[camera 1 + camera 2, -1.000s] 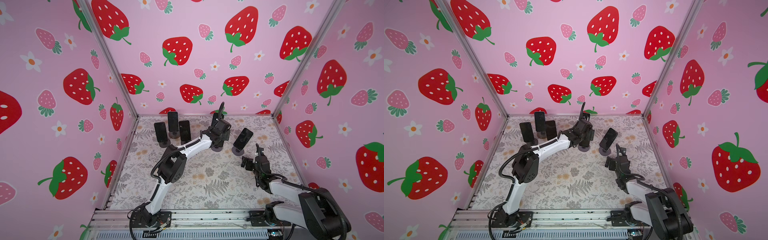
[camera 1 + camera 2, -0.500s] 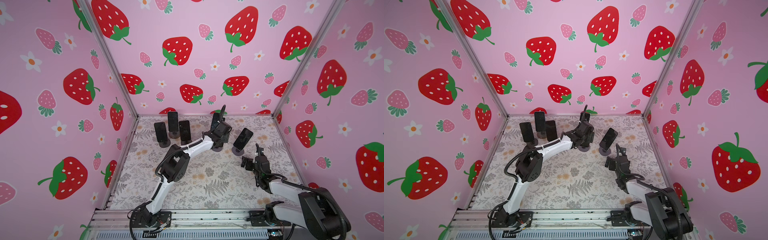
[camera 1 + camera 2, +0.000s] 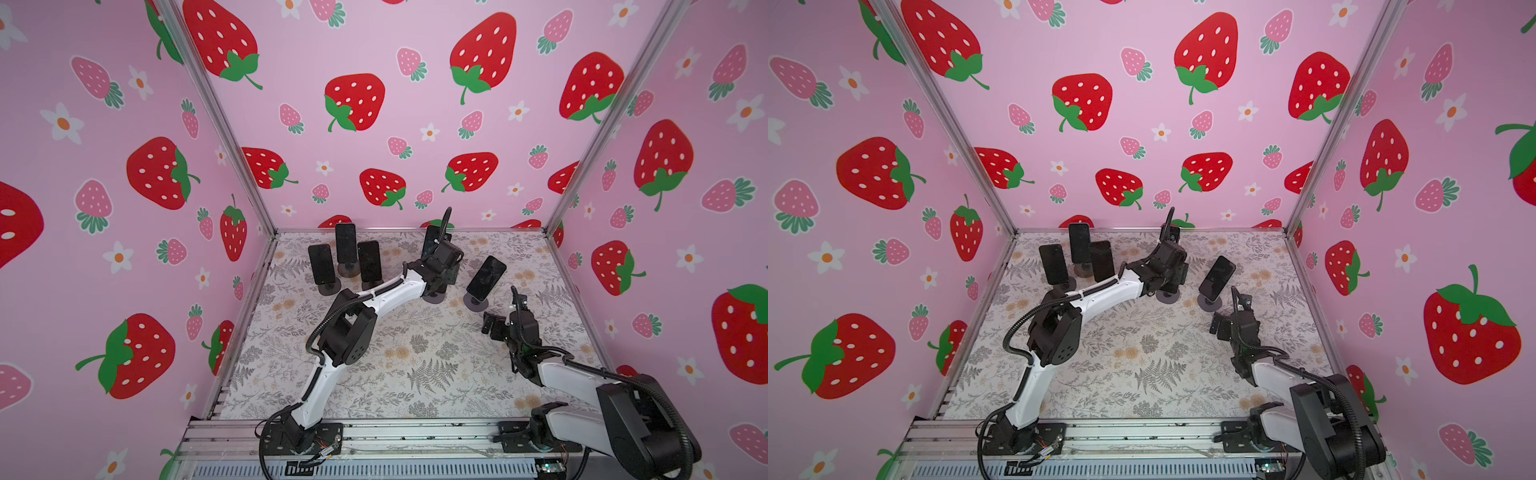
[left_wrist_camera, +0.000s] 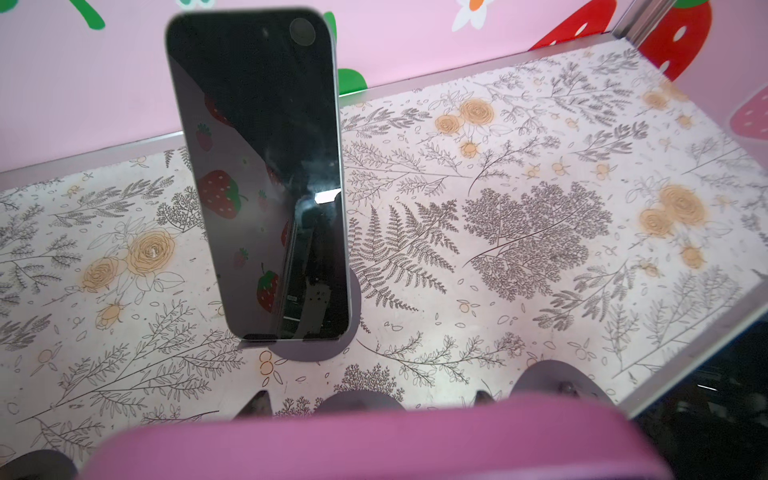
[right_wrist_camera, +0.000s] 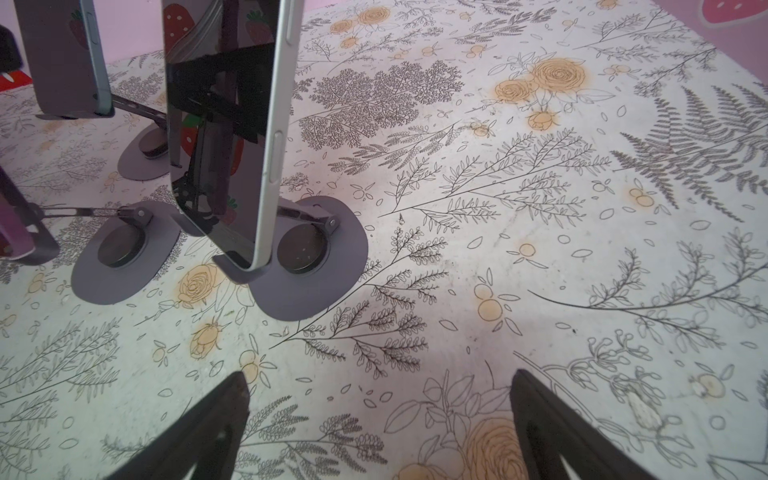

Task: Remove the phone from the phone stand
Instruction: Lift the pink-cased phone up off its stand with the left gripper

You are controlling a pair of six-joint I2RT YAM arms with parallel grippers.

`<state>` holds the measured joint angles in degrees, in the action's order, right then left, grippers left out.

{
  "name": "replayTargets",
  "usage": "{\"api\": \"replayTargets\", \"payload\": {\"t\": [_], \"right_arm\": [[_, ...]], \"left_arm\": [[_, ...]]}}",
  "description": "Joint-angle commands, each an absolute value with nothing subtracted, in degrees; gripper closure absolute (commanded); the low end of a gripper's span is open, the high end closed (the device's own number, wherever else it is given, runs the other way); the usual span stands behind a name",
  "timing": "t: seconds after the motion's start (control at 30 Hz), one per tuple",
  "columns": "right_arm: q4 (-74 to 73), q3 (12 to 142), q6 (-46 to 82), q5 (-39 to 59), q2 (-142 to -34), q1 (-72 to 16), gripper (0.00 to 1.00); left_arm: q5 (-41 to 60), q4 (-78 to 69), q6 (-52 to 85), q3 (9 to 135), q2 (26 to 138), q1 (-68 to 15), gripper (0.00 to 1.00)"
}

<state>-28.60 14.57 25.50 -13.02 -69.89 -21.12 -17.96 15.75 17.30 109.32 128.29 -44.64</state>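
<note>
The left gripper (image 3: 440,275) has drawn its jaws in over the last second, the arm having nudged forward. It now looks clamped across the width of the pink phone (image 4: 374,440), whose blurred body fills the span of the jaws in the left wrist view. I read that as the grasp made and the lift not yet begun. Seen from the right wrist, the phone's foot sits in the cradle of its phone stand (image 5: 112,259), whose base shows beneath the tool in both top views. The cradle lip is the edge to mind, so I judge the phone must rise before it comes back. Just beyond the fingertips a dark-screened phone (image 4: 257,174) stands on its own stand, with the back wall (image 4: 104,83) close behind it, so there is no room to push forward. Upward, and back along the wrist, the space looks open. On the tool's right-arm side another phone (image 3: 485,277) stands apart. Past it the right gripper (image 5: 378,395) hangs wide and empty over the mat (image 5: 540,249).
</note>
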Motion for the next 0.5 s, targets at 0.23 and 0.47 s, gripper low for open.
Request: {"api": "replayTargets", "payload": {"t": [0.23,0.47], "right_arm": [[-27.69,16.0,26.1,-13.97,-70.79,-21.45,0.0],[-27.66,16.0,26.1,-13.97,-70.67,-21.45,0.0]], "left_arm": [[-18.18,15.8,16.17,106.12,118.82,-45.0,0.29],[-18.07,17.28,15.55,101.62,113.23,-45.0,0.29]]}}
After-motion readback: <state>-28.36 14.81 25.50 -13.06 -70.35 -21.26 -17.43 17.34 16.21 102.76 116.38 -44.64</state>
